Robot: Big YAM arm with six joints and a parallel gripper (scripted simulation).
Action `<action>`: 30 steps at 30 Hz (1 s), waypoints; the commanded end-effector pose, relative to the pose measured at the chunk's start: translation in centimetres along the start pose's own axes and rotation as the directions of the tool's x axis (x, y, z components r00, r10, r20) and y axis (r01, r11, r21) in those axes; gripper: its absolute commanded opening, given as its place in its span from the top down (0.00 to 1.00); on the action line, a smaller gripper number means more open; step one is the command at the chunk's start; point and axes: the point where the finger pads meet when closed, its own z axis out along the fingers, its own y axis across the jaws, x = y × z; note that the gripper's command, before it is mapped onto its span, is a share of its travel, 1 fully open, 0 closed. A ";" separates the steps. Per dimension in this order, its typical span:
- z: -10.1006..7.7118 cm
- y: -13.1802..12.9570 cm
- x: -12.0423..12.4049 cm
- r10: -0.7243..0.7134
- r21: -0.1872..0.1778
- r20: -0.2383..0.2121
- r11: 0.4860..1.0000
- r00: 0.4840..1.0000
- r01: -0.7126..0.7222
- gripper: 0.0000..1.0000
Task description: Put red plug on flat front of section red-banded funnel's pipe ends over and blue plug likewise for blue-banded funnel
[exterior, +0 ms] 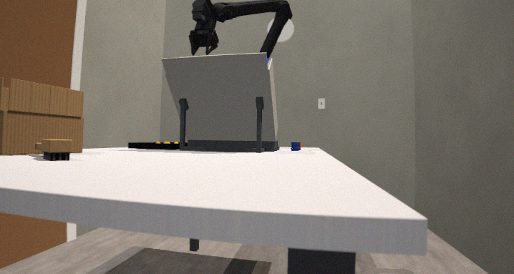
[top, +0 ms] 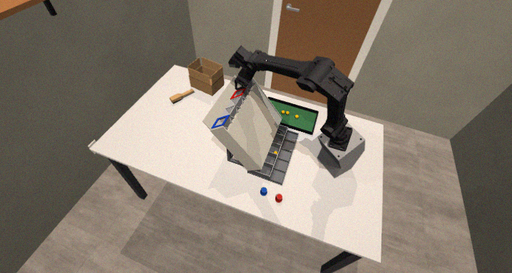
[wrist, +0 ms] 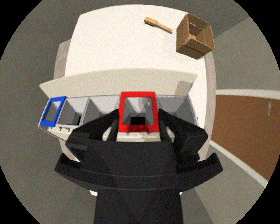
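Observation:
My gripper (top: 239, 82) (exterior: 203, 50) (wrist: 138, 112) is open and empty, just above the red-banded funnel (top: 237, 93) (wrist: 138, 111) at the top of the tilted grey cover (top: 250, 127) (exterior: 219, 96). The blue-banded funnel (top: 219, 122) (wrist: 51, 111) sits further along the top. A yellow marble (top: 275, 152) lies in one section of the dark divided tray (top: 282, 164) at the cover's foot. The blue plug (top: 264, 190) (exterior: 294, 146) and the red plug (top: 279, 197) stand on the table in front of the tray; in the exterior view the red plug is nearly hidden behind the blue one.
A green marble tray (top: 302, 119) with three yellow marbles (top: 287, 112) lies behind the cover, by the arm's base (top: 339, 147). A cardboard box (top: 205, 75) (exterior: 39, 116) (wrist: 193, 36) and a wooden brush (top: 181, 95) (exterior: 54, 145) (wrist: 157, 24) sit at the far corner.

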 end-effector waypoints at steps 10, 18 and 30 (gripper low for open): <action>-0.4 0.0 -0.6 -0.005 0.002 0.013 1.000 1.000 0.005 0.41; -0.9 0.0 -0.9 -0.003 -0.001 0.007 1.000 1.000 0.003 0.41; -2.9 0.0 -1.9 0.006 -0.010 -0.015 1.000 1.000 -0.006 0.41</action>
